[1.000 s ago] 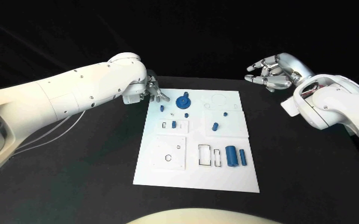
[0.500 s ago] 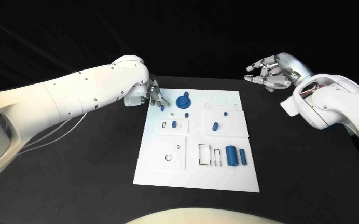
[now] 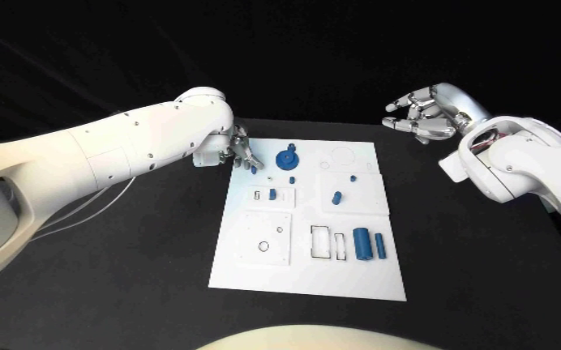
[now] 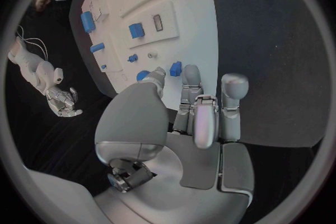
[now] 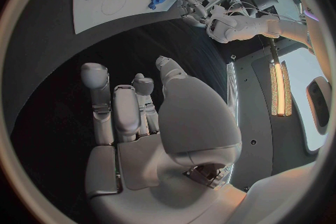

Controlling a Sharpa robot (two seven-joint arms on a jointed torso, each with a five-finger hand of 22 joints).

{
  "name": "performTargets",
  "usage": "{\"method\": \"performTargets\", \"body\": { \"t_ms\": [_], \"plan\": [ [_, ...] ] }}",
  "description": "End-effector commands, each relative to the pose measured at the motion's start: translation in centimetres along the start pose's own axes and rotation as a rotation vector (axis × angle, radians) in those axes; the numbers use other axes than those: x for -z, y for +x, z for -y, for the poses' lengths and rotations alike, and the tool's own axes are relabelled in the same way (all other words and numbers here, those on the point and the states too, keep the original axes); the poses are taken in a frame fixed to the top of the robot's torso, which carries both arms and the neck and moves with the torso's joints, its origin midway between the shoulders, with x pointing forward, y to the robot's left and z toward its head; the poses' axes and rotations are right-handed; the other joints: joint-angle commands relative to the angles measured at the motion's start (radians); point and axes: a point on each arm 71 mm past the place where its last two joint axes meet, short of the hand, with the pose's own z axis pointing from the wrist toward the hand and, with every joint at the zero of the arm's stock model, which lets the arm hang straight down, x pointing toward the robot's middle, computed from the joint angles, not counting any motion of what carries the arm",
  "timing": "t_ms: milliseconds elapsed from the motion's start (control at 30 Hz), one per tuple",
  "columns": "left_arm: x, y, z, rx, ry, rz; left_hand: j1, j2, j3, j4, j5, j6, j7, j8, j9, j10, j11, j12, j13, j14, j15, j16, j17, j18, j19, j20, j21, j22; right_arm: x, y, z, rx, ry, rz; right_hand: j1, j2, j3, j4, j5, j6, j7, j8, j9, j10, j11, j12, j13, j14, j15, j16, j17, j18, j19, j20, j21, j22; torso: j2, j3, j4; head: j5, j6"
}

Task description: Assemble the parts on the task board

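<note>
At the far left corner of the task board (image 3: 306, 228), my left hand (image 3: 237, 151) reaches down to the white plate's edge, fingers (image 4: 191, 79) extended toward a small blue peg (image 3: 254, 168) lying there. From my wrist camera the fingertips sit just beside that peg (image 4: 176, 69), and I cannot tell whether they touch it; nothing is clasped in the palm, and the fingers stand slightly apart.

Off the board's far right corner, my right hand (image 3: 426, 115) hangs above the black table (image 3: 129, 269), well clear of the plate, fingers loosely curled and separated, holding nothing; the right wrist camera shows the same relaxed hand (image 5: 140, 117) over bare tabletop.

Across the board, I see a blue gear-like disc (image 3: 286, 157) at the far end, just right of my left hand. Nearer lie a short blue peg (image 3: 272, 194) beside a small slot on the left, and another blue piece (image 3: 336, 198) toward the right. A tiny blue stud (image 3: 352, 177) stands beyond it. At the near right, a thick blue cylinder (image 3: 362, 244) and a thinner blue bar (image 3: 378, 243) lie side by side, next to two outlined rectangular recesses (image 3: 320, 241).
</note>
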Motion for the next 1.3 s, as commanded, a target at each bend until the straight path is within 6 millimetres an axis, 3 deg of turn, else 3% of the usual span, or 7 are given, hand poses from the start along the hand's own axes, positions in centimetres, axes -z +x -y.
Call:
{"method": "performTargets", "body": {
  "t_ms": [33,333,1000,1300],
  "plan": [
    [-0.05,0.09,0.19,-0.012,0.002,-0.012,0.008,0.010,-0.005,-0.003,0.004,0.003,0.002,-0.005,-0.004,-0.006,0.000,0.002,-0.002,0.059,0.005,-0.002,0.132,0.016,0.001,0.007,-0.004,0.001,0.01,0.12,-0.12,0.005,-0.011,-0.012,-0.009,0.000,0.002,0.005,-0.001,0.009,0.000,0.005,-0.001,0.002,-0.007,0.003,0.001,0.006,-0.001,-0.005,0.001,0.018,0.007,0.001,-0.005,-0.001,0.001,-0.0004,-0.0003,-0.002,0.000],
    [-0.10,0.03,0.30,0.005,0.006,-0.005,0.044,0.039,0.000,-0.004,0.004,0.006,0.001,-0.004,-0.018,-0.008,-0.001,0.006,-0.008,0.060,0.004,0.000,0.134,0.016,0.001,0.007,-0.004,0.002,0.00,0.13,-0.12,0.005,-0.010,-0.012,-0.007,0.002,0.003,0.005,0.001,0.009,-0.001,0.005,-0.002,0.003,-0.007,0.005,0.002,0.007,-0.001,-0.005,0.001,0.018,0.008,0.001,-0.006,-0.001,0.000,-0.0001,0.0011,-0.003,-0.003],
    [-0.23,0.02,0.43,0.012,0.007,-0.014,0.079,0.052,0.003,-0.008,0.005,0.010,-0.001,0.000,-0.028,-0.007,-0.003,0.008,-0.014,0.061,0.002,0.003,0.137,0.015,0.004,0.007,-0.001,0.008,-0.01,0.17,-0.17,0.005,-0.012,-0.013,-0.005,0.003,0.003,0.005,0.003,0.009,-0.001,0.005,-0.002,0.003,-0.007,0.006,0.002,0.007,-0.001,-0.006,0.001,0.018,0.008,0.001,-0.007,-0.001,0.000,-0.0003,-0.0001,-0.004,-0.007],
    [-0.34,-0.03,0.53,0.012,0.004,-0.010,0.158,0.080,0.033,-0.018,0.007,0.009,-0.006,0.005,-0.043,-0.008,-0.008,0.005,-0.027,0.063,-0.002,0.004,0.140,0.015,0.005,0.004,0.001,0.010,0.03,0.16,-0.17,0.005,-0.012,-0.013,-0.003,0.004,0.004,0.004,0.006,0.009,-0.001,0.006,-0.002,0.003,-0.007,0.006,0.002,0.007,-0.001,-0.006,0.001,0.018,0.008,0.001,-0.007,-0.001,0.000,-0.0001,0.0011,-0.006,-0.010]
  ]
}}
